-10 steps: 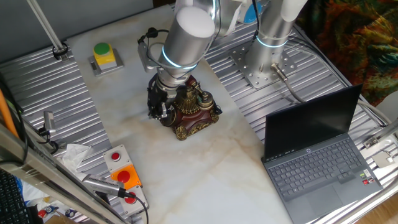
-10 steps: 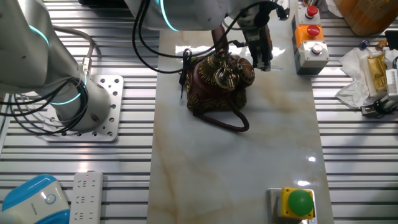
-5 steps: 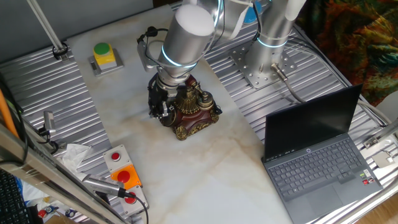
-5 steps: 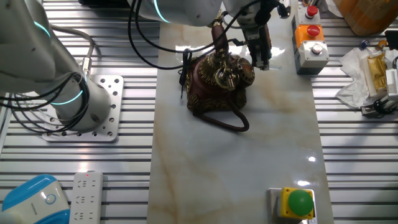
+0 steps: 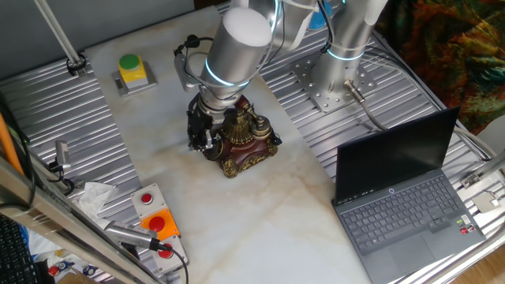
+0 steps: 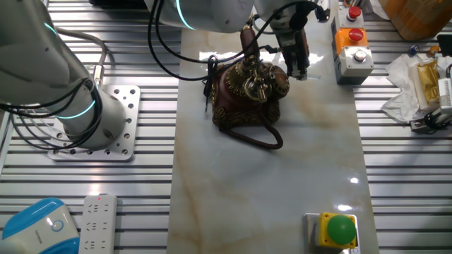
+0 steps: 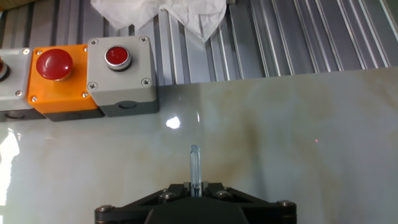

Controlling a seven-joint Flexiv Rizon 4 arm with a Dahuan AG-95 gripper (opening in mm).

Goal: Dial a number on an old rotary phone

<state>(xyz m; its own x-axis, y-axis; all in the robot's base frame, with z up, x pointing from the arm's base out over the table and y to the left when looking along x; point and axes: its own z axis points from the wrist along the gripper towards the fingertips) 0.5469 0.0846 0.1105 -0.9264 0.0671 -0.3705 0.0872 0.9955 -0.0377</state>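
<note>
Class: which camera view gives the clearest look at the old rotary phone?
The other fixed view shows the phone best: its red body and black cord are in sight, though the arm's cables cross the handset. One fixed view shows it partly hidden behind the arm. The hand view shows no phone at all, only tabletop and button boxes.

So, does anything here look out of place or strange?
Mostly no. The old rotary phone stands upright, handset on its cradle. Only the crumpled tissue behind the button boxes looks untidy.
</note>
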